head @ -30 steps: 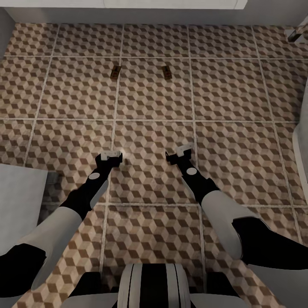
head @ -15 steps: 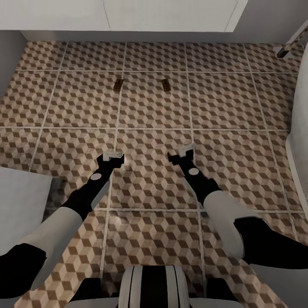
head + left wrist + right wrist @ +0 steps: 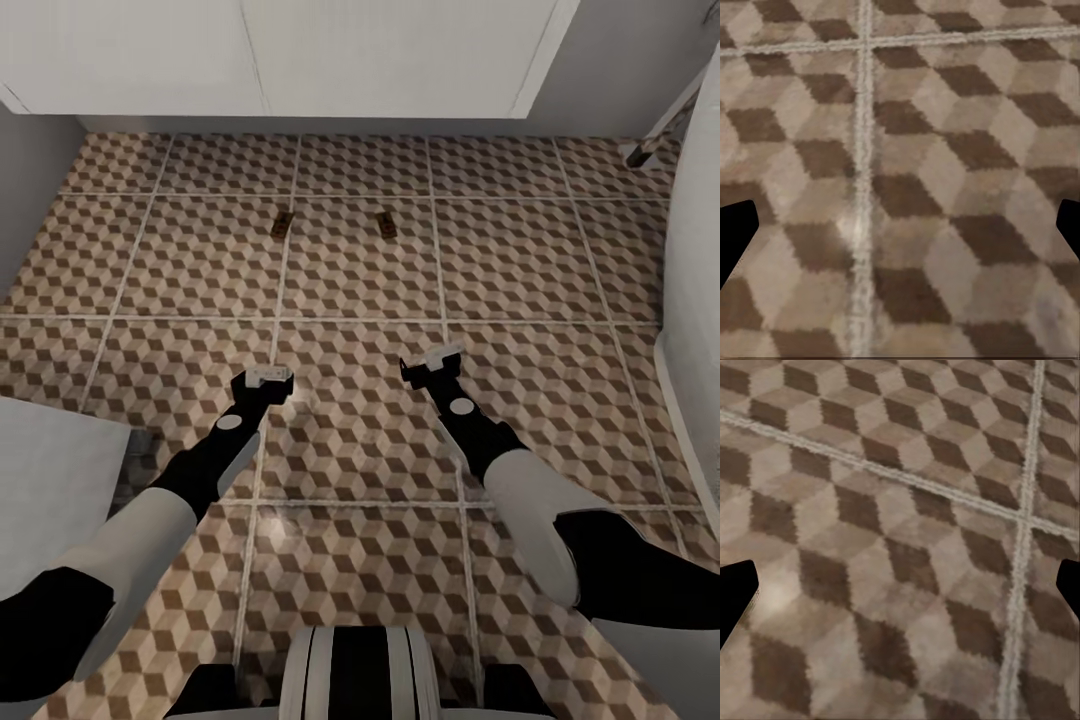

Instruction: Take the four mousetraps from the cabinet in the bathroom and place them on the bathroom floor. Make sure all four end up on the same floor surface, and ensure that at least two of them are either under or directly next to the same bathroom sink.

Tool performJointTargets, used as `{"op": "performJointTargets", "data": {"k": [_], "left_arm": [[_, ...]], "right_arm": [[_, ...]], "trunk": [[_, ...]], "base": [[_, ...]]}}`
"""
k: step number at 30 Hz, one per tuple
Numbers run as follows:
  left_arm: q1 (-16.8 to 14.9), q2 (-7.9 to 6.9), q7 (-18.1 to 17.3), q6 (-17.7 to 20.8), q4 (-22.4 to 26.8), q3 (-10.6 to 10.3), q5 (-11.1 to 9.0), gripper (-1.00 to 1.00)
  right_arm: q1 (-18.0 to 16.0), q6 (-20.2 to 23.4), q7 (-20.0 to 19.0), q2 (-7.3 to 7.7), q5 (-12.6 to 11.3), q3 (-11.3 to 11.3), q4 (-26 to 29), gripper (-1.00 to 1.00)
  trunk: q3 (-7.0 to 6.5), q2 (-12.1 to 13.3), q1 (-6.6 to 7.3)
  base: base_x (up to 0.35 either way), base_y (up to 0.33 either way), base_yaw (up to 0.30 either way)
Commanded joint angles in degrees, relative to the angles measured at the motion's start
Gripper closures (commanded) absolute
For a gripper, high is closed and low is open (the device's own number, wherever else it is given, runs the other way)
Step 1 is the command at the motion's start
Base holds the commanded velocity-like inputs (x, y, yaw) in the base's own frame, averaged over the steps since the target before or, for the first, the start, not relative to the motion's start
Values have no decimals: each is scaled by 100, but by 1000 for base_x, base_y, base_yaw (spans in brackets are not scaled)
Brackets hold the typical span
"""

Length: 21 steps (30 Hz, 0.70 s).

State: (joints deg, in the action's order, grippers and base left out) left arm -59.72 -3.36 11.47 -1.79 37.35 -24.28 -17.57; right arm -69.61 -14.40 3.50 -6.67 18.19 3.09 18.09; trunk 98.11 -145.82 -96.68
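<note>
Two mousetraps (image 3: 281, 225) (image 3: 386, 224) lie on the bathroom floor (image 3: 360, 300), side by side but apart, on the far tiles just in front of the white vanity (image 3: 300, 60). Both arms hang low over the near tiles; the left gripper (image 3: 263, 381) and right gripper (image 3: 432, 364) have their fingers spread wide and hold nothing. Judging by the count, two traps remain to fetch, so the sound move is to turn toward the cabinet without sweeping the base over the laid pair.
</note>
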Motion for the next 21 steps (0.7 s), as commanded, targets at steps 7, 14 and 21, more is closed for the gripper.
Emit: {"op": "performJointTargets", "data": {"k": [7, 14, 21], "left_arm": [[19, 87, 28, -36, -284, -96, -61, -100], [108, 133, 22, -82, -488, -225, -62, -100], [138, 223, 15, -543, -971, -244, -62, -100]], "right_arm": [[7, -268, 36, 7, 27, 25, -416, -100], [9, -745, 41, 31, 27, 25, -995, -100], [9, -986, 44, 101, 20, 25, -1368, -100]], "trunk": [[-153, 8, 18], [-308, 18, 36], [-375, 22, 44]], "base": [[0, 0, 0], [0, 0, 0], [0, 0, 0]]}}
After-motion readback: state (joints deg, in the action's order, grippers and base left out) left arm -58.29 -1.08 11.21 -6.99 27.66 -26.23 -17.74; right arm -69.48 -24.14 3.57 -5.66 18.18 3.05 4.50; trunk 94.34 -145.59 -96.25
